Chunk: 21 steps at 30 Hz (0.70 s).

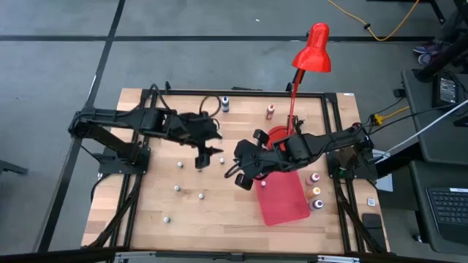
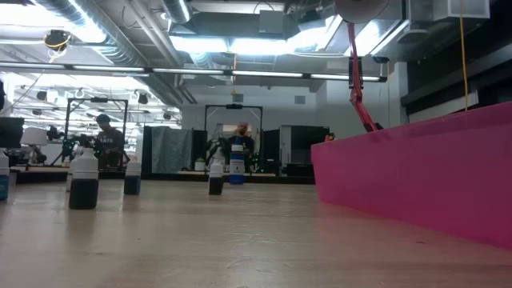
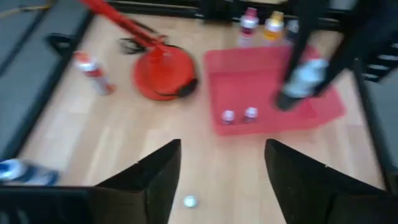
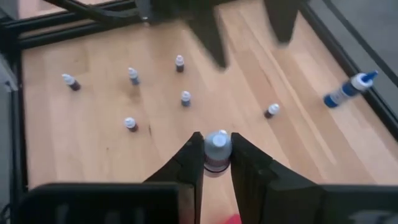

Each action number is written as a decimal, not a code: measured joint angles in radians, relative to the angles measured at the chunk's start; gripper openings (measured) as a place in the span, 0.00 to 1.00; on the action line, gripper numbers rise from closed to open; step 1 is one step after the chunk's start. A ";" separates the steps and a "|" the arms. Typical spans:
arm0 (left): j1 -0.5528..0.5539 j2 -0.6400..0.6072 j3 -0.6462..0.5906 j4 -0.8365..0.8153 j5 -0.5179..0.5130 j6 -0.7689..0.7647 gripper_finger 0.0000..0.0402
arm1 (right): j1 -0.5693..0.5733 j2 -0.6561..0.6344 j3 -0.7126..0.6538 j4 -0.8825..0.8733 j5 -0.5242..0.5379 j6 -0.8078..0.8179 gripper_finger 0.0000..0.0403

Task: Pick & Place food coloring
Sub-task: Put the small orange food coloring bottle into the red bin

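Several tiny whitish-capped food coloring bottles [image 1: 176, 188] stand scattered on the wooden table's left half. Two more [image 3: 228, 116] stand in the red tray [image 1: 285, 201]. Larger coloured bottles stand by the tray's right edge [image 1: 316, 191] and near the far edge [image 1: 225, 104]. My right gripper [image 1: 246, 177] hovers at the tray's far-left corner, shut on one tiny bottle [image 4: 217, 151]. My left gripper [image 3: 222, 177] is open above the table's middle, over a lone tiny bottle [image 3: 189, 201], touching nothing. My right gripper pinches a tiny bottle between its two fingers, which meet its dark body just under the pale cap [image 4: 217, 142]. The fingers come from above, slanting down. The bottle is tilted in the hold, and in the left wrist view it [image 3: 303, 79] hangs clear above the tray.
The red desk lamp's round base [image 1: 280, 137] stands just beyond the tray, its stem and shade [image 1: 313, 50] rising over the far edge. A black frame rail borders the table. Bare wood lies between the scattered bottles, toward the near-left edge.
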State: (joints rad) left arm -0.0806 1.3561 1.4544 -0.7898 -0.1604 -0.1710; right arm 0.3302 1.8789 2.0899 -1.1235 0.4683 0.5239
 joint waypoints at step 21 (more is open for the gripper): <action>0.091 -0.039 0.001 0.011 0.030 0.079 0.58 | 0.122 -0.054 -0.089 -0.275 0.124 0.283 0.15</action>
State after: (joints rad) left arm 0.0109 1.3167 1.4551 -0.7792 -0.1306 -0.0917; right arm 0.4527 1.8253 2.0011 -1.3985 0.5927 0.8072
